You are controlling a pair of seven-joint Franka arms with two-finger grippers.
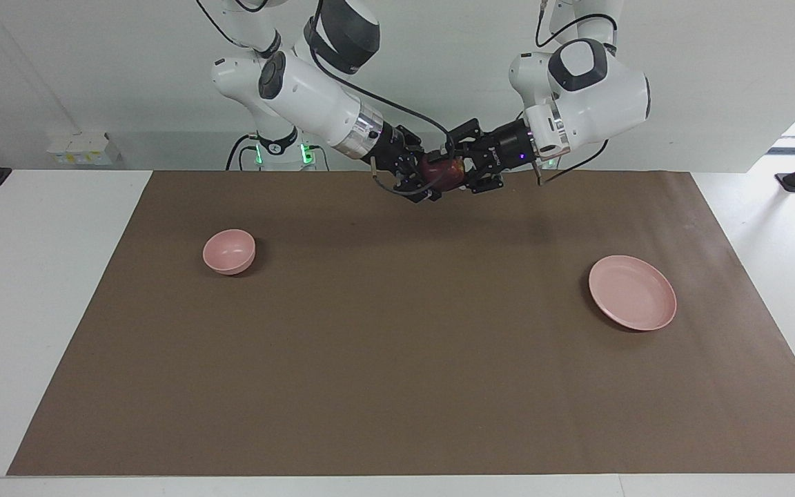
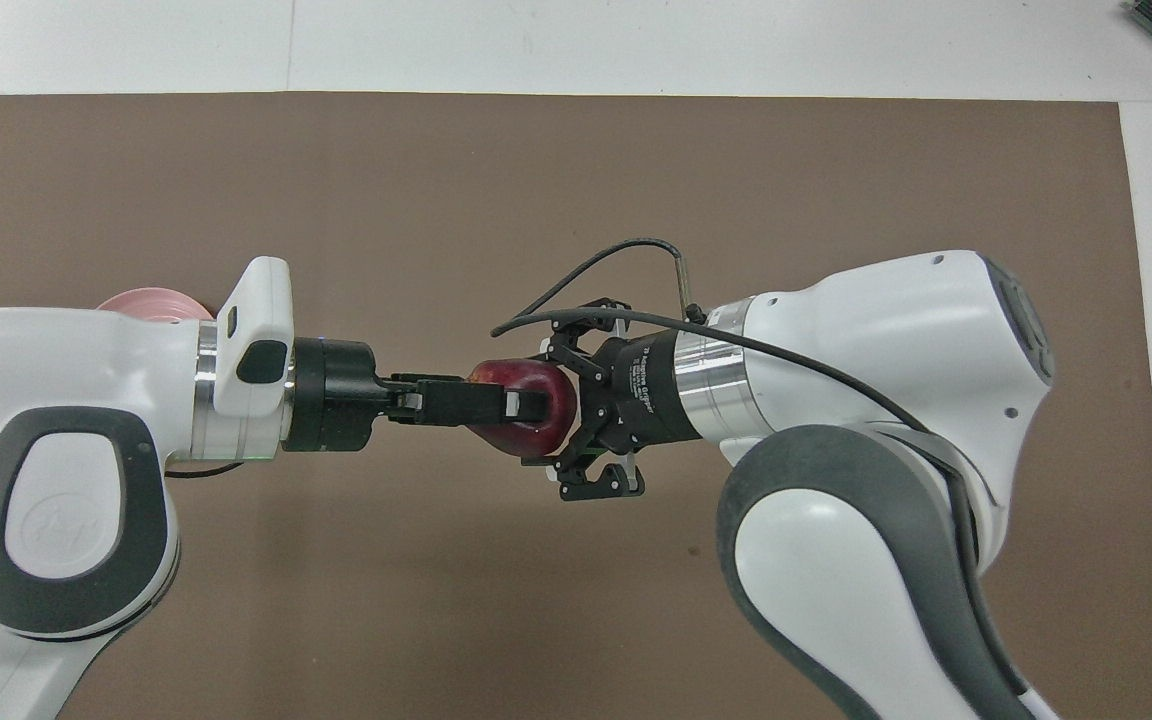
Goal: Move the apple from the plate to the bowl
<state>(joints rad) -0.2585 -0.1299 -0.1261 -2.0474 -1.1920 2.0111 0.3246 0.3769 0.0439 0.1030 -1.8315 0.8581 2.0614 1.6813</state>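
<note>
Inspection for legible markings finds little. The right gripper (image 2: 558, 425) carries a line of small white lettering along its black cylindrical body in the overhead view; the characters are too small to read with confidence. The left arm (image 2: 46, 520) bears a faint embossed round emblem on its grey joint cover, which holds no readable word. No readable text, number or sign appears on the brown mat (image 1: 397, 359) in the facing view.
</note>
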